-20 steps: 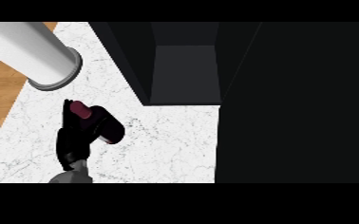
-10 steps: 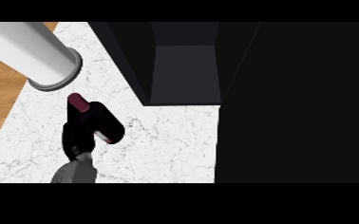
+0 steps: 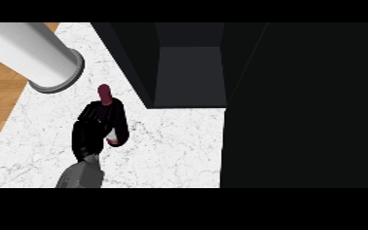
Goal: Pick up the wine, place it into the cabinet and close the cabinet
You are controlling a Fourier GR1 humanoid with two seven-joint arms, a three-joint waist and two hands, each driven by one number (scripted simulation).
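A: How far along was it, starting from the biggest thing?

B: The cabinet (image 3: 191, 78) filled the upper middle and right of the head view. It stood open, its inside dark and bare as far as I could see, and its door (image 3: 295, 107) was a tall black slab reaching down the right side. So nothing had been stowed, and the closing was not yet done.

A: And left of the cabinet?

B: The counter (image 3: 173, 151), white and marbled, ran out from under the cabinet's front. At its far left corner, well apart from the cabinet, stood a big pale cylinder (image 3: 39, 53); I couldn't tell what it was, and it seemed no part of the job.

A: Where was the wine?

B: The wine (image 3: 108, 108) was left of the cabinet's opening and a little nearer the robot, outside it, close to its left wall. Only its dark red neck and a bit of the body showed.

A: Was it held?

B: Yes. The left hand (image 3: 92, 132) had its black fingers wrapped round the bottle's body, hiding most of it. Whether the base was touching the counter I couldn't say.

A: The other hand?

B: It didn't show at all.

A: So what remained?

B: I judged the grasp was made; carrying the bottle right into the opening, letting go, and swinging the door shut were all left.
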